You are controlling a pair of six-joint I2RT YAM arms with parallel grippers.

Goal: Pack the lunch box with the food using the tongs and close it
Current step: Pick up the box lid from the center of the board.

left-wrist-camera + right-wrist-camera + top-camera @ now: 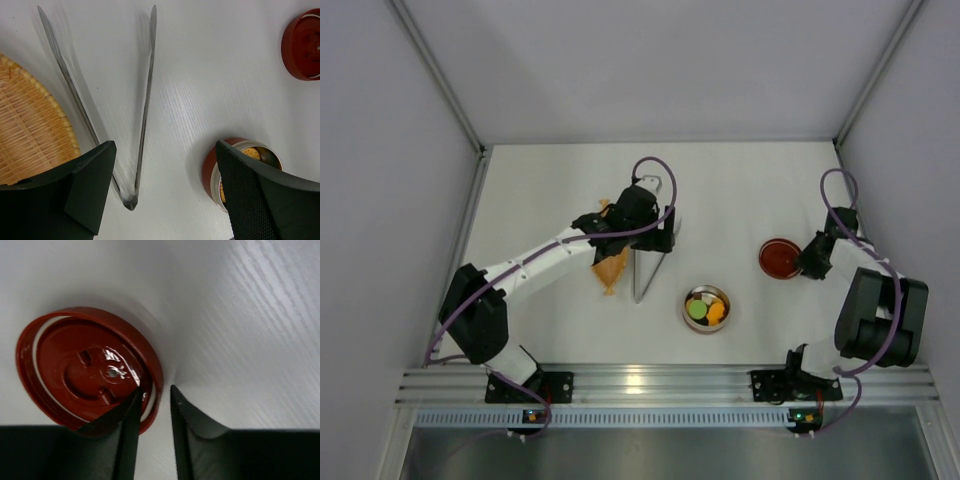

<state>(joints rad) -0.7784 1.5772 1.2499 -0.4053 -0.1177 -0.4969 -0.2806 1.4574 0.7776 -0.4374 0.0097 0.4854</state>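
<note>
The lunch box [685,305], a small round red tin with a silver inside, stands open at the table's middle front with orange, green and dark food [708,309] inside. In the left wrist view its wall [207,170] and orange food [252,152] show beside my right finger. The tongs [648,270] lie flat on the table in a V [145,110]. My left gripper [658,228] hovers open above them, touching nothing. The red lid [779,257] lies upside down at the right [85,365]. My right gripper [801,262] straddles its rim [155,388] with narrow jaws, one finger inside, one outside with a sliver of table showing.
An orange woven tray [612,265] lies just left of the tongs, partly under the left arm [30,125]. The red lid also appears at the top right of the left wrist view [302,45]. Grey walls enclose the table on three sides.
</note>
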